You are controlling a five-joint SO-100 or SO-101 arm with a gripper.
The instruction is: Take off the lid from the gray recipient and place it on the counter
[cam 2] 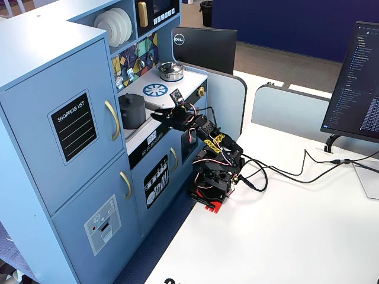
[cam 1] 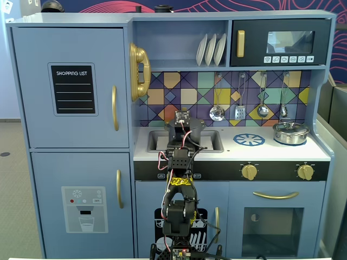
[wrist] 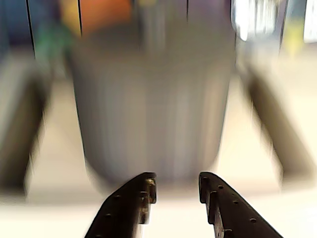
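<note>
In a fixed view, the arm hides most of the gray pot (cam 1: 190,125) in the sink. In the wrist view, the tool (wrist: 177,187) is open and empty, level with the pot wall; closing here risks missing the lid. In a fixed view, the lid (cam 2: 131,98) sits on the pot, worktop (cam 2: 142,90) beside it.

Blue toy kitchen (cam 2: 53,118) stands against a white desk (cam 2: 284,236). Backsplash of multicoloured geometric tiles (cam 1: 184,92); white plates (cam 1: 210,50) on the upper shelf; shopping-list chalkboard (cam 1: 72,89) on the upper door. Dell monitor back (cam 2: 204,50) behind, second screen (cam 2: 358,83) at right. Dark blue wall (cam 2: 284,23), brown carpet (cam 2: 278,65). Even daylight.
</note>
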